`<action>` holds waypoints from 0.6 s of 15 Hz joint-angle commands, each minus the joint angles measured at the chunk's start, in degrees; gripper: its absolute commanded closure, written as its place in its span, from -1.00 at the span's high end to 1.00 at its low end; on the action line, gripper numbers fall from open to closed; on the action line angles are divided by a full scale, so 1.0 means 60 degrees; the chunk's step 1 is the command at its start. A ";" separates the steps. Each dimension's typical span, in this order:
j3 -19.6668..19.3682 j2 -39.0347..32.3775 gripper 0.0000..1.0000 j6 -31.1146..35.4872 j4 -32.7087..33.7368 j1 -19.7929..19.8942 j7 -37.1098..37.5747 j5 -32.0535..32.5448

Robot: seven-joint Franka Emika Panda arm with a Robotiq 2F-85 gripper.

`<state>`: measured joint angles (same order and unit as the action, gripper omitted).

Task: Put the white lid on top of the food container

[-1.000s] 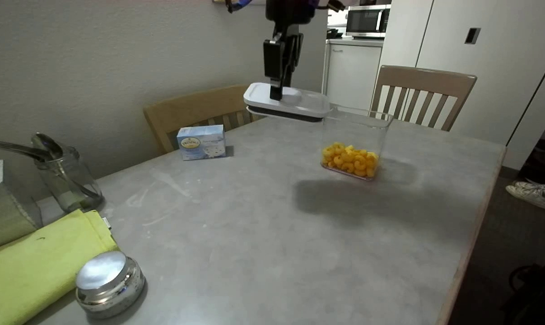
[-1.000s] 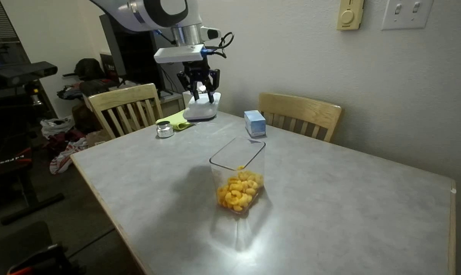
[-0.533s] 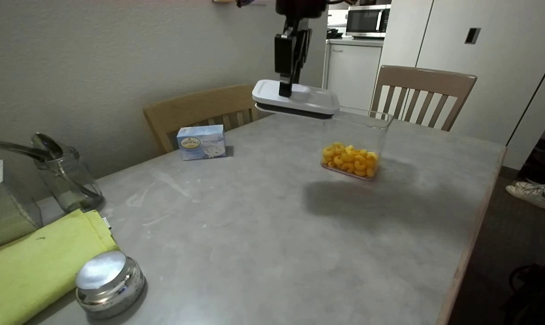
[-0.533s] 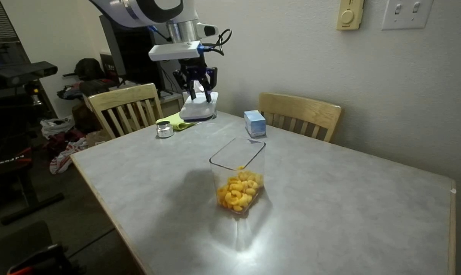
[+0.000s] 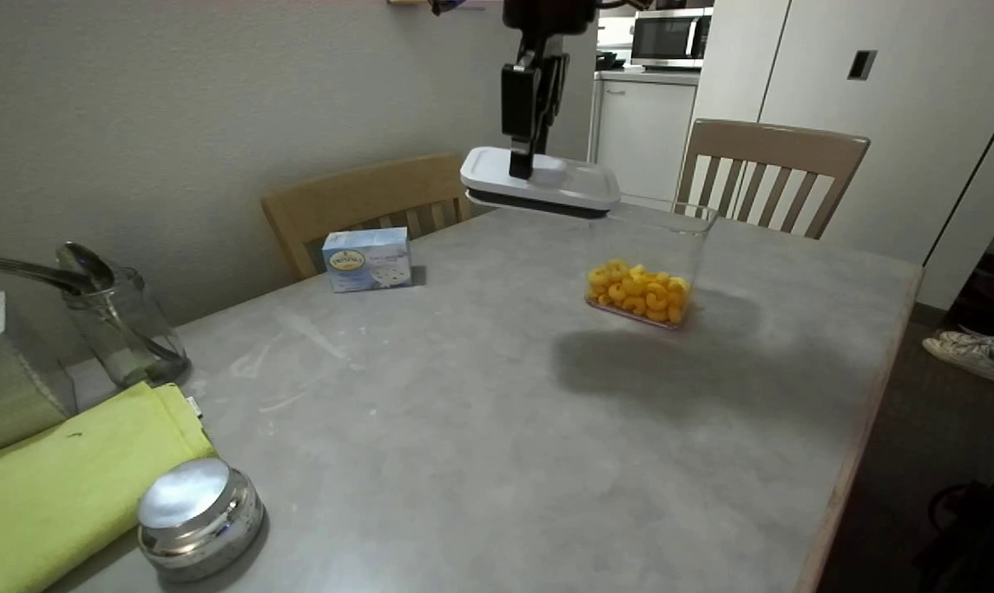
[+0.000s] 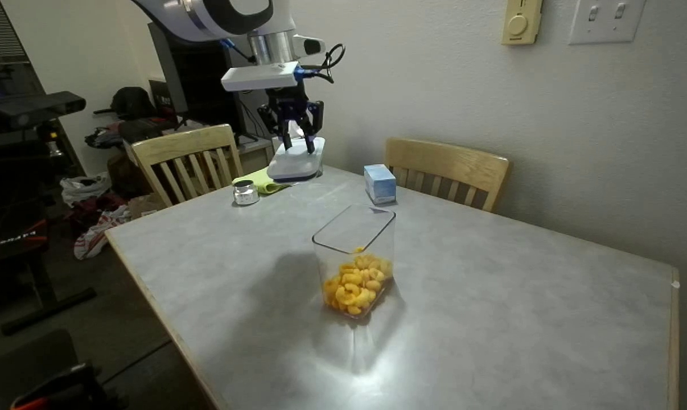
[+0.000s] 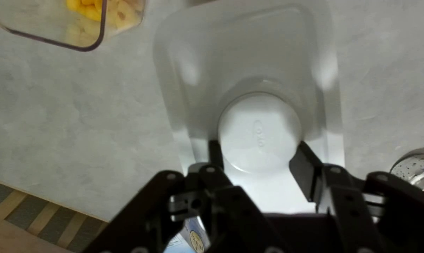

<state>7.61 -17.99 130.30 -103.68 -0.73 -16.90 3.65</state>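
In an exterior view, the food container (image 6: 333, 261) is standing uncovered, inside the edges of the table (image 6: 519, 319); beyond, toward its far corner, the gripper (image 6: 299, 149) is clamping the white lid (image 6: 292, 167) by its raised centre (image 7: 260, 133). Lifting done, seating is remaining.

Food container (image 7: 57, 43) — partly outside wrist view

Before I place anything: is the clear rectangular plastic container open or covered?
Open: in an exterior view nothing covers the container; the flat white plastic lid hangs apart, in the black gripper.
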 commanded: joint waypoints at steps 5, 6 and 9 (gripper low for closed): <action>-0.0806 0.0049 -0.48 -0.1506 0.0355 -0.0523 0.1745 0.1542; -0.0921 0.0155 -0.48 -0.1754 0.0332 -0.0556 0.2053 0.1810; -0.1176 0.0420 -0.48 -0.2279 0.0251 -0.0537 0.2813 0.2264</action>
<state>2.49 -17.88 120.62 -101.76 -3.17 -3.86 14.74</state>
